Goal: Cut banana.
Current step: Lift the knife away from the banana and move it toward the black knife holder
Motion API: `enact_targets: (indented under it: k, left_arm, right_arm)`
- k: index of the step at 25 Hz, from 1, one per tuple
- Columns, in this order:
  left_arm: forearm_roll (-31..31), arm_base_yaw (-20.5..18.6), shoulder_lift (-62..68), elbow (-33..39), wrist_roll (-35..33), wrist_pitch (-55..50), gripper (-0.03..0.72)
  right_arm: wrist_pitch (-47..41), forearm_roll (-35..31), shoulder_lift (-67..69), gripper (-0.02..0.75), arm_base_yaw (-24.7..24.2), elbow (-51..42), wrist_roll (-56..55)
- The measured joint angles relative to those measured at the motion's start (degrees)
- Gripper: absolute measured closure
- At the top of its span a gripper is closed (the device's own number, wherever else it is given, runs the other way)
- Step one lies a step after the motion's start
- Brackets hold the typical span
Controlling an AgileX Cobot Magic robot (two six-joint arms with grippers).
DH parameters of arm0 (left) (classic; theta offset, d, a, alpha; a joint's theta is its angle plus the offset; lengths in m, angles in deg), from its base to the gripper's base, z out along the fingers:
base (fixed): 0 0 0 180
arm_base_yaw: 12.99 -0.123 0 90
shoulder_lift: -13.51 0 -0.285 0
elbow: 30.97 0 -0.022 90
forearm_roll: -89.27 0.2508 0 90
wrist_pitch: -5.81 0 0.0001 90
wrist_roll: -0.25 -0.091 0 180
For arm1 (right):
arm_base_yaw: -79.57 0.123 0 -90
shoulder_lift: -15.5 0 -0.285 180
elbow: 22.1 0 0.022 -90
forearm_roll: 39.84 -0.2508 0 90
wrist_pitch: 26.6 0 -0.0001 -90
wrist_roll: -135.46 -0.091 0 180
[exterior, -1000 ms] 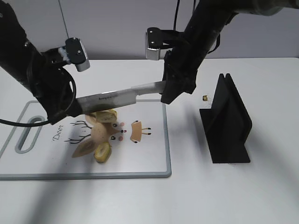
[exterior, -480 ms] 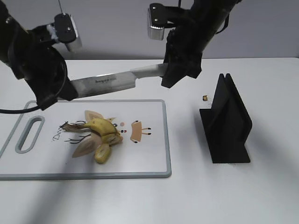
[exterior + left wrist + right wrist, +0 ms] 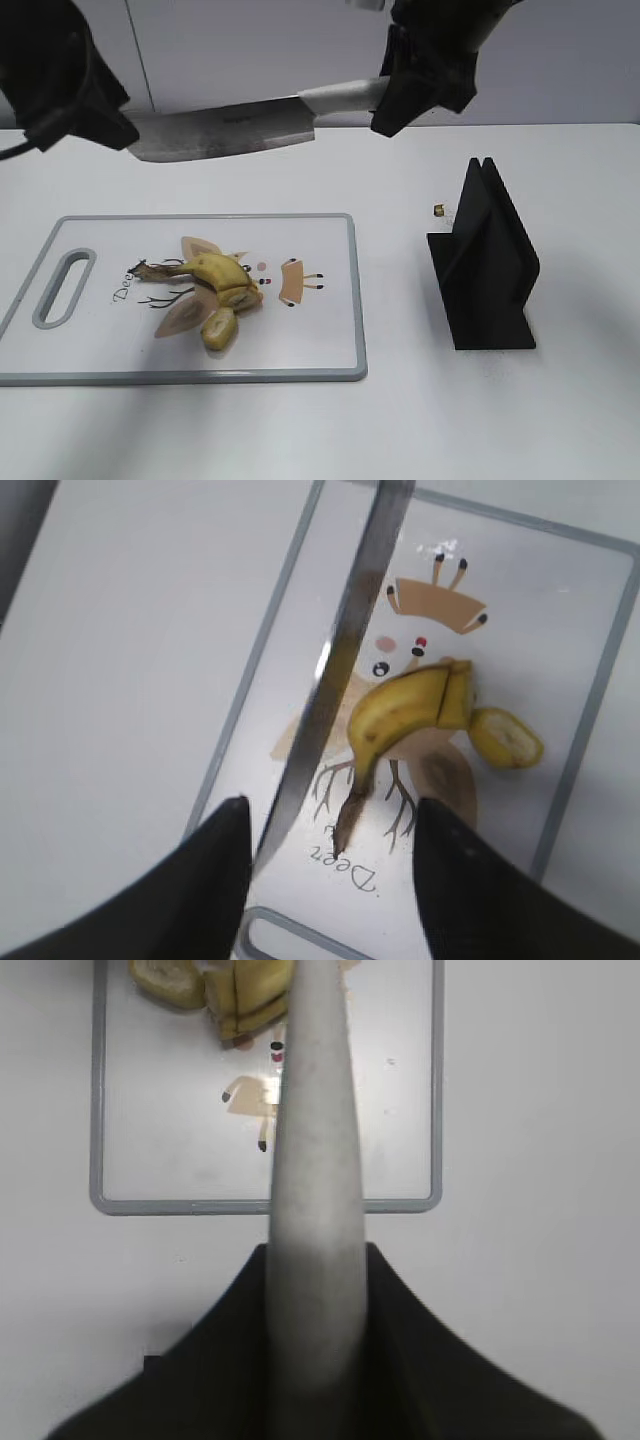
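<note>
Black right gripper (image 3: 425, 70): clamped on the pale handle of the knife (image 3: 225, 130), held high over the far edge of the table.
Black left gripper (image 3: 330, 825): fingers spread apart, gripping nothing; the blade passes between them without clear contact.
Banana (image 3: 222, 274): on the cutting board (image 3: 320, 340), left of centre, stem pointing left, a loose chunk (image 3: 219, 327) just near of it.
Handling: likely light, soft, easily bruised; skin may slip. Best pinned gently near the stem.
</note>
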Motion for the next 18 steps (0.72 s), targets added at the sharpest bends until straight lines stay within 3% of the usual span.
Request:
enact_targets:
  k: [4,8,14,18]
  left_arm:
    - [0.7,0.0,-2.8,-3.5,2.3,-0.6,0.119]
    - [5.3,0.0,-5.0,-6.8,9.2,-0.9,0.109]
    - [18.1,-0.1,-6.0,-10.7,32.8,-3.9,0.101]
    - [22.5,-0.4,-6.0,-11.9,43.1,-9.5,0.101]
  right_arm:
    - [0.0,1.3,-1.8,0.573,-0.1,0.0,-1.2]
    - [0.0,1.6,-3.6,0.573,-0.2,0.0,-2.9]
    - [0.0,2.0,-7.2,0.573,-0.2,0.0,-8.1]
    - [-0.1,2.6,-9.3,0.573,-0.2,0.0,-17.5]
